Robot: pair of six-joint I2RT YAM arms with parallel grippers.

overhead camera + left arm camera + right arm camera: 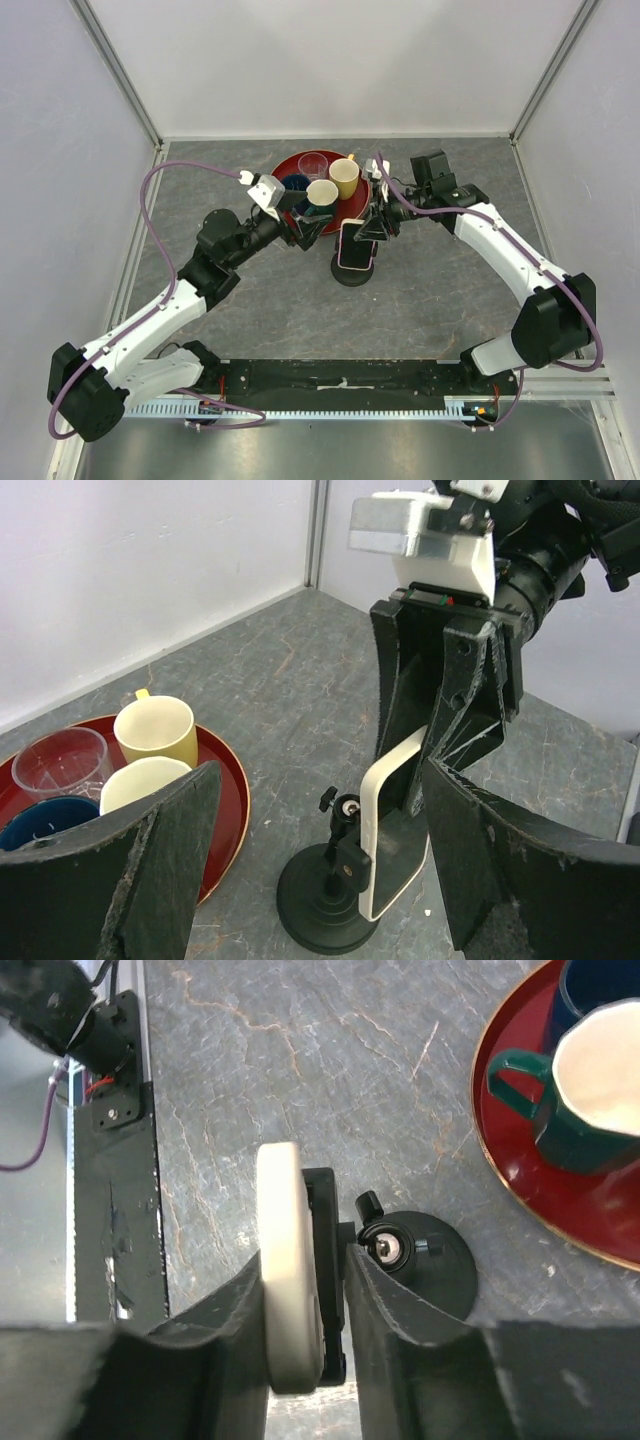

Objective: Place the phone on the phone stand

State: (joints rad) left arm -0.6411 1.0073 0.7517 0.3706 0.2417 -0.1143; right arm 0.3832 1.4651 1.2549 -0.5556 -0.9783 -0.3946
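The phone (355,245), with a pale rim and dark screen, stands nearly upright against the cradle of the black phone stand (352,272). My right gripper (372,228) comes down from above and is slightly open around the phone's upper part, one finger on the phone and the other behind the cradle plate. In the right wrist view the phone (290,1270) and the stand (430,1260) sit between and beside my fingers (225,1350). My left gripper (318,770) is open and empty, just left of the stand (320,900) and the phone (372,830).
A red round tray (285,165) behind the stand holds a yellow cup (345,177), a dark green cup with a cream inside (321,193), a clear glass (313,165) and a dark blue cup (295,185). White walls enclose the grey table (440,300).
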